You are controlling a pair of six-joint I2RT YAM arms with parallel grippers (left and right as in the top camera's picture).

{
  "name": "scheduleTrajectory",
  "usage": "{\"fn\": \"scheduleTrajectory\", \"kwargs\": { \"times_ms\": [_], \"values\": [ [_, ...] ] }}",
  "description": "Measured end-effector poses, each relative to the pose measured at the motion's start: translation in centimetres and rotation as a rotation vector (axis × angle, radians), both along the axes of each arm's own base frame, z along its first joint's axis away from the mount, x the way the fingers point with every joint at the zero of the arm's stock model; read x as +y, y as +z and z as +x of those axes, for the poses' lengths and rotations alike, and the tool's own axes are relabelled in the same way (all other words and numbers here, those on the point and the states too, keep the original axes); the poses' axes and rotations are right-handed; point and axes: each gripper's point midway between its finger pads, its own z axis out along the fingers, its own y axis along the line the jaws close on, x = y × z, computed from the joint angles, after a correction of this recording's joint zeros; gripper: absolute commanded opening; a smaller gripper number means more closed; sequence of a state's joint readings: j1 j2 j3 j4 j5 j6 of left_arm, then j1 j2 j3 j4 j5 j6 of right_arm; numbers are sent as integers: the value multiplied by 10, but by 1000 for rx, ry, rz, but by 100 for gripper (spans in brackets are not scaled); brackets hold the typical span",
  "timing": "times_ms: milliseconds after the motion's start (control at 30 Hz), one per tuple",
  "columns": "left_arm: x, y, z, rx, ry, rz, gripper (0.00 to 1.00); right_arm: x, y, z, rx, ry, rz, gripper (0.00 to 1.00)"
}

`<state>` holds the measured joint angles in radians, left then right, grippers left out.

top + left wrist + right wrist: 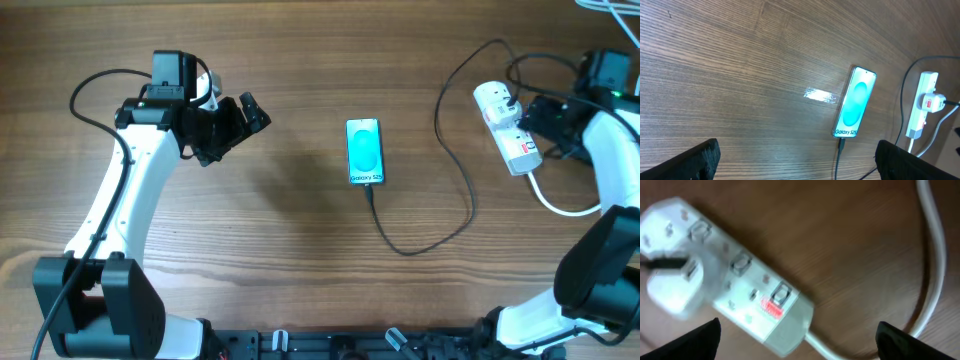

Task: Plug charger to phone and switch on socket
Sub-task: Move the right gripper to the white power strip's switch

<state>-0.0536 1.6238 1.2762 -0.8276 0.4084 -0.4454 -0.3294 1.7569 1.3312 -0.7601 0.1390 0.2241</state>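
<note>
Brown wood-grain table [300, 280], 2 arms.

Far left: left gripper [237, 130] hung above bare wood, well apart from everything. In its wrist view the fingers stood wide apart with nothing between them.

Centre: small flat rectangular phone [364, 152] with a lit teal-and-white screen lay face up, "Galaxy S25" legible at the near end. The long thin black charger cable [425, 243] met the phone's near edge, and the connector looked seated, though the joint was too small to confirm. From there the cable looped right and up to a pale plug [505, 100] sitting in the strip.

Right: white elongated power strip [507, 125] with rounded ends lay at an angle, its thick white cord [560, 205] curving off toward the near side. A small red switch [772, 307] sat near the cord end. The right gripper [535, 122] hovered just over the strip, fingers spread wide and holding nothing.

Judgement: only the switch seemed left to do.

Risks:
- The switch is small, so a fingertip landing off it could shove the unanchored strip sideways.
- A sliding strip could drag the cable and tug the connector out of the phone.
- The right wrist view was blurred, so aim could be off.
</note>
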Motion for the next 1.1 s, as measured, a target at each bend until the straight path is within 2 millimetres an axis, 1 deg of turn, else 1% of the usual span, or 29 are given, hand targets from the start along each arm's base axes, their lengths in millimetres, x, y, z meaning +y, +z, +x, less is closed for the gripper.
{"fn": "scheduleTrajectory", "kwargs": {
  "times_ms": [33, 67, 100, 133, 200, 233, 267, 333, 367, 500, 633, 767, 867, 1000, 1100],
  "values": [
    [0, 0, 0, 0, 0, 0, 100, -13, 4, 10, -50, -1, -25, 100],
    [0, 0, 0, 0, 0, 0, 100, -18, 5, 12, -61, 0, -33, 100],
    [0, 0, 0, 0, 0, 0, 100, -23, 2, 14, -65, 4, -40, 100],
    [0, 0, 0, 0, 0, 0, 100, -25, -5, 15, -56, 10, -33, 100],
    [0, 0, 0, 0, 0, 0, 100, -23, -29, 16, -23, 25, 23, 100],
    [0, 0, 0, 0, 0, 0, 100, -22, -45, 18, -3, 28, 48, 100],
    [0, 0, 0, 0, 0, 0, 100, -21, -54, 19, 8, 31, 61, 99],
    [0, 0, 0, 0, 0, 0, 100, -17, -78, 18, 47, 28, 95, 100],
    [0, 0, 0, 0, 0, 0, 100, -19, -80, 22, 31, 31, 98, 100],
    [0, 0, 0, 0, 0, 0, 100, -19, -81, 27, 15, 32, 106, 100],
    [0, 0, 0, 0, 0, 0, 100, -20, -83, 36, -25, 39, 112, 100],
    [0, 0, 0, 0, 0, 0, 100, -22, -79, 47, -70, 49, 103, 100],
    [0, 0, 0, 0, 0, 0, 100, -22, -79, 47, -70, 49, 103, 100],
    [0, 0, 0, 0, 0, 0, 100, -19, -82, 41, -44, 56, 115, 100],
    [0, 0, 0, 0, 0, 0, 100, -16, -82, 42, -46, 78, 130, 100]
  ]
}}
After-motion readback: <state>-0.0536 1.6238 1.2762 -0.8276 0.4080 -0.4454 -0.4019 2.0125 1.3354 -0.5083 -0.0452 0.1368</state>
